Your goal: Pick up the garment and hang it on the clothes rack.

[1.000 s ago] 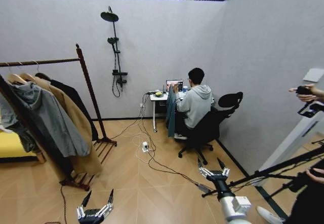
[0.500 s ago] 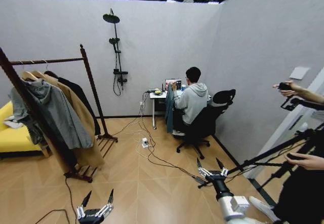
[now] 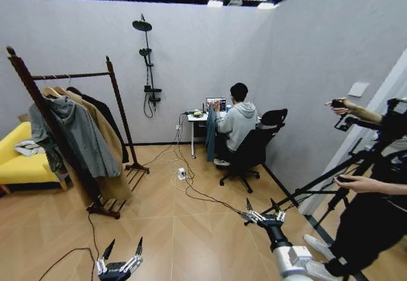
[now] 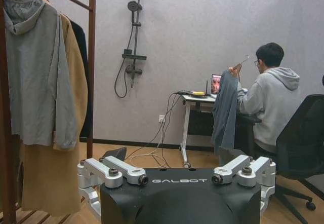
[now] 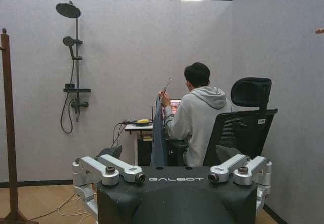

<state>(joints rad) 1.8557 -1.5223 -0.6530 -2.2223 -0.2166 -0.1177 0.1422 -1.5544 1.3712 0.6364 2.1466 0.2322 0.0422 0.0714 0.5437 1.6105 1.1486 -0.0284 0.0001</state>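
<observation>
The clothes rack stands at the robot's left against the back wall, and the black jacket already hangs on its rail at the far end, mostly hidden behind a long tan coat and a grey hooded jacket. Both arms are held low in front of the robot, well apart from the rack: the left gripper hovers over bare floor with its fingers spread wide and empty, and the right gripper points toward the room's middle, also spread wide and holding nothing. The main risk, as I judge it, is picking the wrong garment, since the grey jacket and tan coat already hang on the rack, like the black one, and are not to be picked up. A person at a small bench holds up a grey-blue garment on a hanger, likely the one to pick up and hang. Cables trail across the floor between robot and rack, so driving over them could snag a wheel or pull the power strip. A tripod and a second person's hands stand close on the right, where a swinging right arm might strike them.
</observation>
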